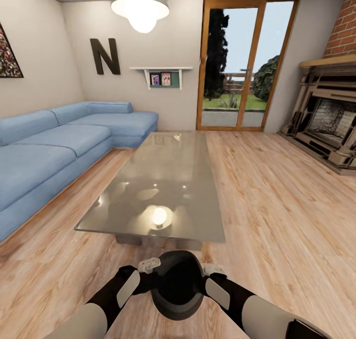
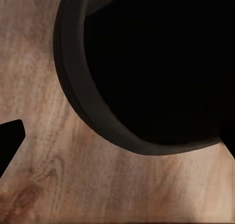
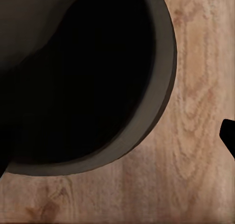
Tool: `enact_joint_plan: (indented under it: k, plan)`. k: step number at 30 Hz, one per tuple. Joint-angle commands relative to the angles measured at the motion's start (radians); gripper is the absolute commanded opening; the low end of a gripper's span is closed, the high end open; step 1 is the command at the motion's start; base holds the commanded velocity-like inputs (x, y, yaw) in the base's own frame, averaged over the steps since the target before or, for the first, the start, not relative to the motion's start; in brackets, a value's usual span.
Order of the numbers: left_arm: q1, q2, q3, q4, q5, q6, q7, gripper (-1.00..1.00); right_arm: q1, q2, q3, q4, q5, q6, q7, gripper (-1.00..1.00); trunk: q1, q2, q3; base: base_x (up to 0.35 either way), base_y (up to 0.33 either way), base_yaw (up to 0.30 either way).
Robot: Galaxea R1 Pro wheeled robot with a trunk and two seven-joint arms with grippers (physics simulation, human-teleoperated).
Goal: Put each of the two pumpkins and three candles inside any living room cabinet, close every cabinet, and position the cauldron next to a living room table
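Note:
The matte-black cauldron (image 1: 177,283) sits low between my two arms, just in front of the near end of the glass-topped coffee table (image 1: 170,175). My left gripper (image 1: 148,266) is at its left rim and my right gripper (image 1: 213,268) at its right rim. In the left wrist view the cauldron's rim (image 2: 85,111) runs between two widely spread fingers, one dark fingertip (image 2: 10,140) outside the pot. The right wrist view shows the same rim (image 3: 156,106) with a fingertip (image 3: 228,136) outside it. Both grippers look open. The pumpkins, candles and cabinet are out of view.
A blue corner sofa (image 1: 54,151) runs along the left of the table. A stone fireplace (image 1: 326,126) stands at the right wall, and a glass patio door (image 1: 244,67) is at the back. Bare wooden floor (image 1: 277,200) stretches right of the table.

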Motion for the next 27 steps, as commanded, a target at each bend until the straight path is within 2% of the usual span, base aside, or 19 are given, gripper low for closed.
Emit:
enact_joint_plan:
  k: [1, 27]
  plan:
    - [0.0, 0.001, -0.006, -0.002, 0.011, 0.003, 0.009, 1.0, -0.001, -0.001, 0.006, -0.002, -0.005, 0.002, -0.007, 1.0, -0.004, 0.007, 0.002, -0.168, 0.049, 0.0]
    - [0.0, 0.002, -0.007, -0.002, 0.011, 0.003, 0.007, 1.0, -0.001, -0.002, 0.007, -0.006, -0.005, 0.003, -0.005, 1.0, -0.104, 0.189, 0.084, -0.304, 0.136, 0.0]
